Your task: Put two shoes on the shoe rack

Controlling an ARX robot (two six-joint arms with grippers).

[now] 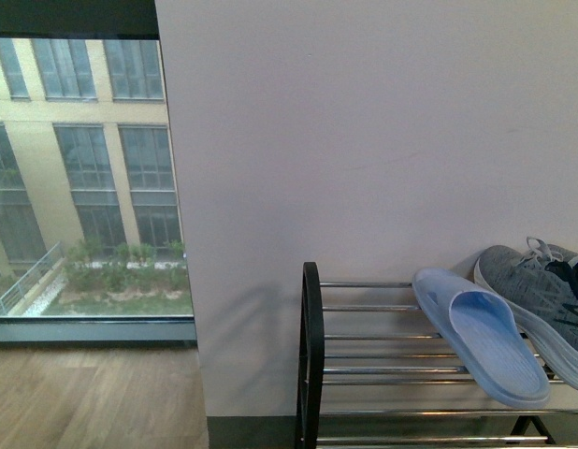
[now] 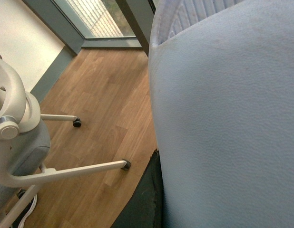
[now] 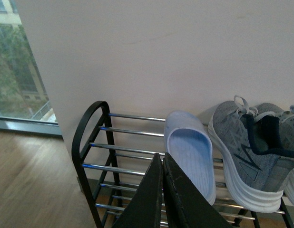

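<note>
In the front view, a window (image 1: 83,178) filled the left side, with a pale building and shrubs beyond it and a wooden floor (image 1: 93,398) below. A plain white wall (image 1: 382,140) took up the rest. Against that wall stood the shoe rack (image 1: 310,365), its black arched end frame at its left end and chrome bars running rightward. On the top shelf, right of the middle, a light-blue slide slipper (image 1: 485,337) lay with its toe toward the wall, heel overhanging the front bars. Just beside it, at the rack's right end, rested a grey knit sneaker (image 1: 541,295), touching or nearly touching the slipper.

The left wrist view was filled by a second light-blue slipper (image 2: 223,123), very close to the camera; a dark finger (image 2: 147,199) sat against its edge, so the left gripper seemed to be grasping it. A white wheeled stand (image 2: 23,142) stood on the floor beyond.

In the right wrist view, the right gripper (image 3: 162,190) hovered before the rack with its dark fingers pressed together, holding nothing. A second grey sneaker (image 3: 292,118) showed at the far right.
</note>
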